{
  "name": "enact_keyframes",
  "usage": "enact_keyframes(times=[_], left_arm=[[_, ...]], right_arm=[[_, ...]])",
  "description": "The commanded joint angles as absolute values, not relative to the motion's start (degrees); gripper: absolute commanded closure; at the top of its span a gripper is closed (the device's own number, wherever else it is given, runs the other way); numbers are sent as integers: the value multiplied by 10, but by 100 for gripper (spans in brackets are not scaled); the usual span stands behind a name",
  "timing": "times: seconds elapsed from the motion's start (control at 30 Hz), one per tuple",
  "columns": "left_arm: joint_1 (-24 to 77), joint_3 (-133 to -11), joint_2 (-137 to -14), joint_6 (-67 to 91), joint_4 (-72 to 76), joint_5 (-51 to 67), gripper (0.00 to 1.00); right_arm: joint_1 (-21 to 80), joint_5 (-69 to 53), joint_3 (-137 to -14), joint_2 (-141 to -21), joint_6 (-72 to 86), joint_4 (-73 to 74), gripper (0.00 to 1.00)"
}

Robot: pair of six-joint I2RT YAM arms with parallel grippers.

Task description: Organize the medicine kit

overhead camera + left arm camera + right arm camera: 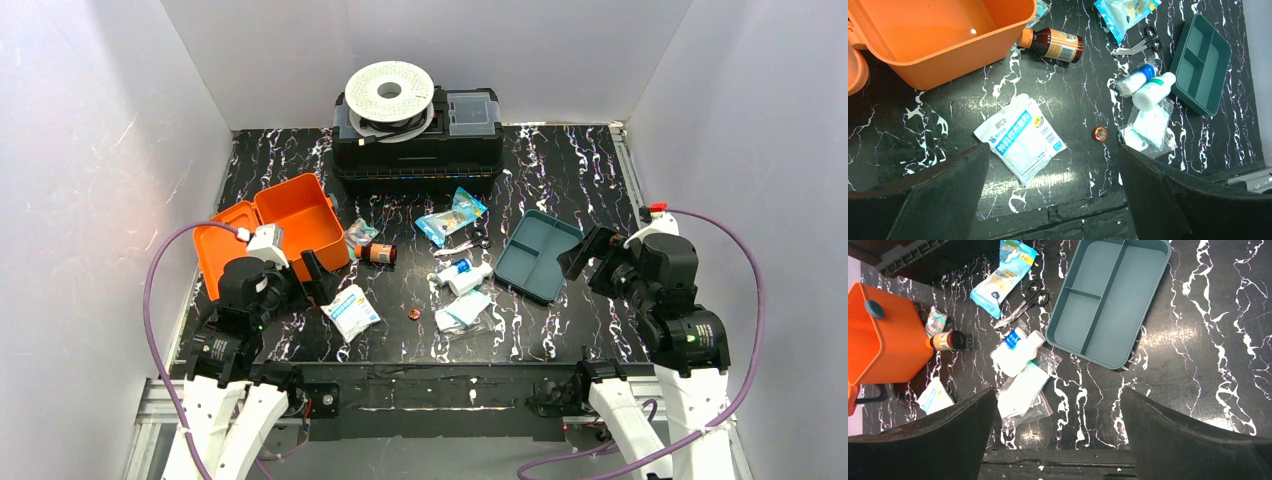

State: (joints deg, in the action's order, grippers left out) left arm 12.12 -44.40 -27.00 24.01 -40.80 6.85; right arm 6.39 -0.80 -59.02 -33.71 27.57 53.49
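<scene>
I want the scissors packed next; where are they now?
In the top view, the scissors lie mid-table, just left of the teal tray, between the blue packet behind them and the white bottles nearer the arms.

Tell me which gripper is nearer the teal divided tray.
Right. The right gripper hovers at the right edge of the teal tray. The left gripper is far across the table, beside the orange box.
</scene>
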Motion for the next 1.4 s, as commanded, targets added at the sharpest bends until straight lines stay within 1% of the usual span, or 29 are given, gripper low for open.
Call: enact_keyframes(times=[0.0,0.1,0.2,0.27,0.5,0.73,0.8,0.93,1.1,1.3,1.37], left_arm=[[123,-446,-270,238,-410,72,1],[123,-446,-271,237,-410,74,1],[123,-446,-268,237,-410,75,0],[123,-445,-268,237,-409,75,0],[122,-445,-272,237,-409,75,0],[123,-445,-274,237,-407,74,1],[123,-445,-278,237,-408,72,1],[123,-445,-287,236,-408,70,0],[123,-446,-301,236,-410,67,0],[123,-446,-304,237,-411,60,1],[123,-447,-305,239,-413,51,1]], right_arm=[[62,-4,-612,-325,259,534,0],[62,-3,-614,-320,255,532,0],[62,44,-614,-320,252,532,0],[62,46,-613,-318,245,529,0],[62,-55,-587,-311,200,470,0],[64,-174,-571,-368,210,423,0],[71,-187,-570,-387,214,413,0],[122,-186,-572,-423,223,391,0],[231,-127,-595,-486,229,375,0],[328,-97,-637,-575,219,341,0],[361,-82,-661,-620,207,339,0]])
